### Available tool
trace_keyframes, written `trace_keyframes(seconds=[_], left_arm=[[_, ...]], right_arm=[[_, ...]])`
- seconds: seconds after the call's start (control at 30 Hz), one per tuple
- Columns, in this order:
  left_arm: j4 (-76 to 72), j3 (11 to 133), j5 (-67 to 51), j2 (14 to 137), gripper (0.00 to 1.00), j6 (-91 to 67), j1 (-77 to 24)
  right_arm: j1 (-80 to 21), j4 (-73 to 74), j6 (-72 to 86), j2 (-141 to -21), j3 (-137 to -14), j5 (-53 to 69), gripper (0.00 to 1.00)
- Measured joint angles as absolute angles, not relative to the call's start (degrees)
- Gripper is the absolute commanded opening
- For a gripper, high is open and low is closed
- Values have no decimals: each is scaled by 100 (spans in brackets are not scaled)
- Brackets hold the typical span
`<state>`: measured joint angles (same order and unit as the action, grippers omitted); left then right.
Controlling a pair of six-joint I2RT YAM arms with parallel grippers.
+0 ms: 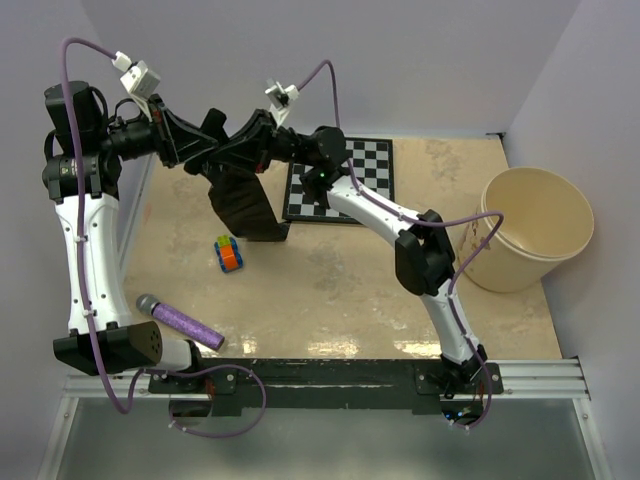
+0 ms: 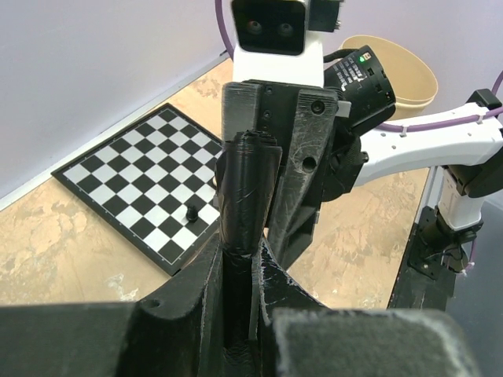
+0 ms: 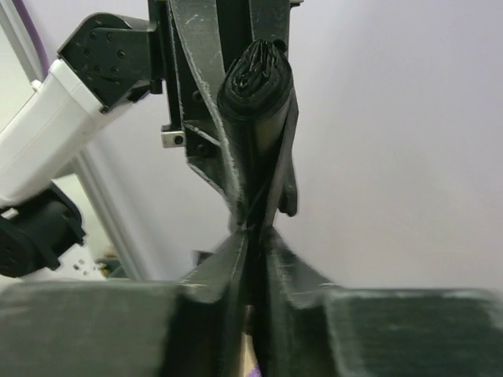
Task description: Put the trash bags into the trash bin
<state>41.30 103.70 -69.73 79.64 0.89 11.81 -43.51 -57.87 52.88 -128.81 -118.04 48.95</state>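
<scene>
So the bags are nowhere near binned yet. The roll is up in the air over the far left of the tabletop, standing on end in the left gripper, whose jaws are clamped on its lower part. A loose black sheet hangs down off it; can't tell from above if its bottom edge touches the tabletop. The right gripper has reached across to meet it nose to nose, and its wrist view shows the jaws pressed together on a thin bit of film right below the roll, so both arms have a hold on the same bundle. Looks to me like they're peeling or tearing one bag off, or maybe handing it over, hard to say which. The bin sits way over at the right edge, well apart from all this, and what I can see of the inside has nothing in it. So what's left is basically everything: get the plastic carried across and dropped in. Other stuff lying around: chessboard just to the right of the sheet, a little cube near its lower edge, and a purple microphone by the left arm's base.
</scene>
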Motion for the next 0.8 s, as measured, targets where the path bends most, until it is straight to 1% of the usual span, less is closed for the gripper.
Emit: trace_keyframes(seconds=[0.2, 0.37, 0.47, 0.67, 0.8], left_arm=[[4132, 10370, -6890, 7957, 0, 134, 1166], [4222, 10370, -6698, 7959, 0, 228, 1149], [4298, 10370, -6643, 7959, 0, 272, 1116], [4228, 10361, -6726, 7959, 0, 174, 1039], [3972, 10331, -6864, 8016, 0, -198, 1037]], right_arm=[[-4355, -5806, 5382, -12881, -11758, 4860, 0], [-4300, -5953, 5651, -12676, -11292, 4657, 0], [-4274, -6141, 5955, -12499, -11006, 4598, 0], [-4278, -6558, 6617, -12470, -10986, 4595, 0], [-4278, -6657, 7144, -12475, -11030, 4532, 0]])
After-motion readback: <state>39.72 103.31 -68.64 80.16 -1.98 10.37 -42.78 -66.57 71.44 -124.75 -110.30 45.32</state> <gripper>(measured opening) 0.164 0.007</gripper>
